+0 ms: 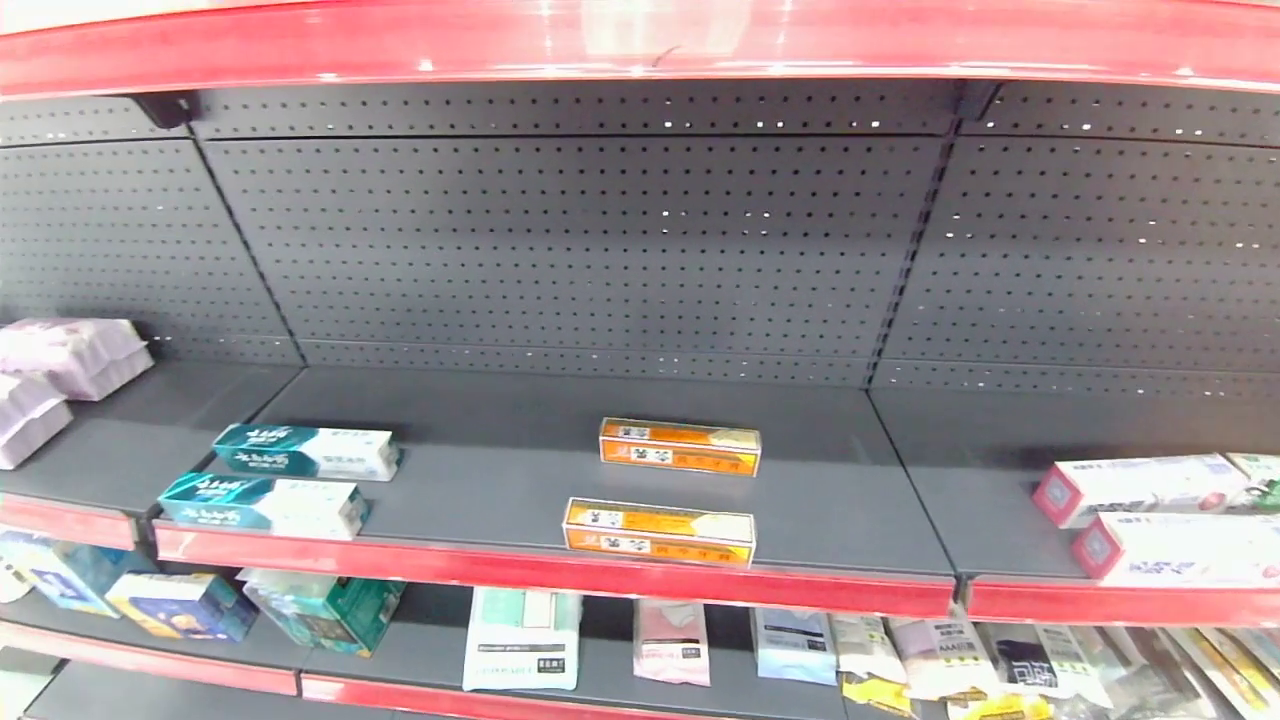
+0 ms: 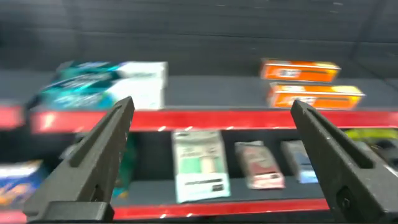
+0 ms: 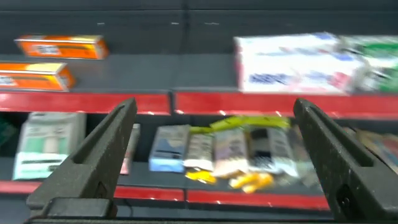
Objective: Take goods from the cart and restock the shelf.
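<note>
The dark shelf (image 1: 500, 470) with a red front edge carries two orange boxes (image 1: 679, 446) (image 1: 659, 532) in its middle. Two teal-and-white boxes (image 1: 306, 451) (image 1: 264, 502) lie at its left, and white-and-red boxes (image 1: 1140, 488) at the right. My left gripper (image 2: 211, 109) is open and holds nothing; it hangs in front of the shelf, facing the teal boxes (image 2: 102, 84) and the orange boxes (image 2: 308, 84). My right gripper (image 3: 214, 109) is open too, with nothing in it, facing the white-and-red box (image 3: 295, 62) and the orange boxes (image 3: 46, 59).
Pale purple packs (image 1: 60, 360) sit at the far left of the shelf. The lower shelf (image 1: 420, 690) holds pouches, packets and small boxes. A red shelf edge (image 1: 640, 45) runs overhead. Bare shelf surface lies between the box groups.
</note>
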### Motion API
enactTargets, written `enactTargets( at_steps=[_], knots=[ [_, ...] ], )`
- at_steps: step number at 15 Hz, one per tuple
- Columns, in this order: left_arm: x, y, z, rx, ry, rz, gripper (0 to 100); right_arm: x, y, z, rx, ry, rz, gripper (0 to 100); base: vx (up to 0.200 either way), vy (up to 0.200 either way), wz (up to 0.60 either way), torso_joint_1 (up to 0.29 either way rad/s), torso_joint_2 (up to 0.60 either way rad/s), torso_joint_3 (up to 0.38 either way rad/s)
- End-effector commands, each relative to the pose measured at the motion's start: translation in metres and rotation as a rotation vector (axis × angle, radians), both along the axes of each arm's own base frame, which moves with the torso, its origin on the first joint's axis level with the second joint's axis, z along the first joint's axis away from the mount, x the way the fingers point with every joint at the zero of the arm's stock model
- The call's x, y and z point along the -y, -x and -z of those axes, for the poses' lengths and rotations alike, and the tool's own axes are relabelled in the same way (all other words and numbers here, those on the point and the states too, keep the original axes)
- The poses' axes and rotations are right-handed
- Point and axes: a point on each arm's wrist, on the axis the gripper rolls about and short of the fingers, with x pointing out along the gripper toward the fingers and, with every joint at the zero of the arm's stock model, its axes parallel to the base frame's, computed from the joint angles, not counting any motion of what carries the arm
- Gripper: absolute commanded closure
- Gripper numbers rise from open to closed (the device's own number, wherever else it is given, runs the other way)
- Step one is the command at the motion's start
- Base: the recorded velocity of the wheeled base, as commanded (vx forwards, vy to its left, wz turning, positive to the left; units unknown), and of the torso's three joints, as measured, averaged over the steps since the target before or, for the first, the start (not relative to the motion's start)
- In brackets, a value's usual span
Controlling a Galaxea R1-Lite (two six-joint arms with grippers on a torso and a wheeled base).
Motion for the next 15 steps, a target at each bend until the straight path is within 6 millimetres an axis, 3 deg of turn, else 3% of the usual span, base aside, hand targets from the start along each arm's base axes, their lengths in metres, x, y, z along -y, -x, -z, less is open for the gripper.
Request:
enactTargets(
  at_steps=[1,15],
  knots=[
    [0.0,-0.0001,0.0,-0.001,0.0,0.001,0,0.0,-0.0001,0.0,-0.001,0.001,-0.001,0,0.0,0.0,0.0,0.0,0.0,0.0],
    [0.0001,-0.0002,0.0004,-0.001,-0.008,0.002,0,0.0,-0.0001,0.0,-0.001,-0.001,-0.001,0,0.0,0.0,0.0,0.0,0.0,0.0]
  ],
)
